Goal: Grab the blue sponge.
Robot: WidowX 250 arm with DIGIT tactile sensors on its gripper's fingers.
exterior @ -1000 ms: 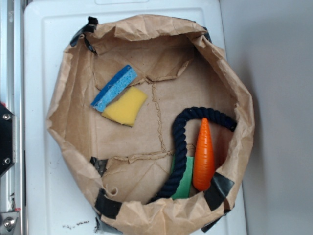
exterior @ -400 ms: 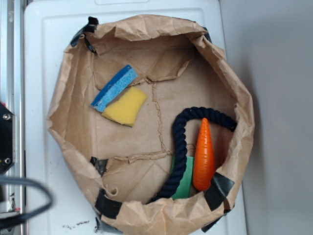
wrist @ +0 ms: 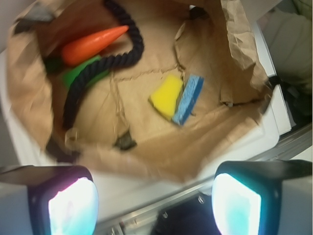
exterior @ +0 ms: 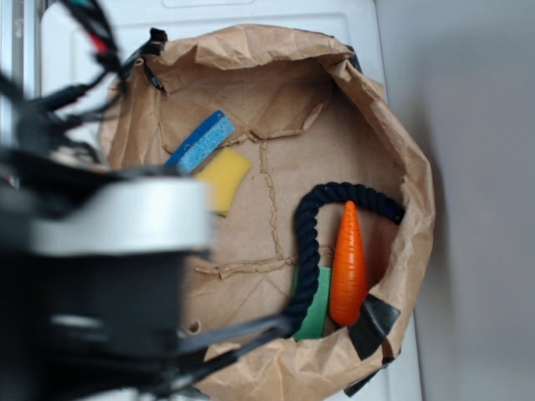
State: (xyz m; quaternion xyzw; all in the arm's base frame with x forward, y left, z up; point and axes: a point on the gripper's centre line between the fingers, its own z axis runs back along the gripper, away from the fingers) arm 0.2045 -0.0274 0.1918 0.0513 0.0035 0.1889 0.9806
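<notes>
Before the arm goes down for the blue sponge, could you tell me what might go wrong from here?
The blue sponge lies edge to edge against the yellow sponge, so the open gripper may pinch both or nudge the wrong one. The crumpled paper bag wall rises close behind the sponge, and a finger could snag it. The sponge looks thin and flat on the paper, so the fingers might slide over it.

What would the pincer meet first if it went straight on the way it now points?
Probably the near wall of the paper bag, judging by the wrist view; the blue sponge lies further on. Depth is unclear.
</notes>
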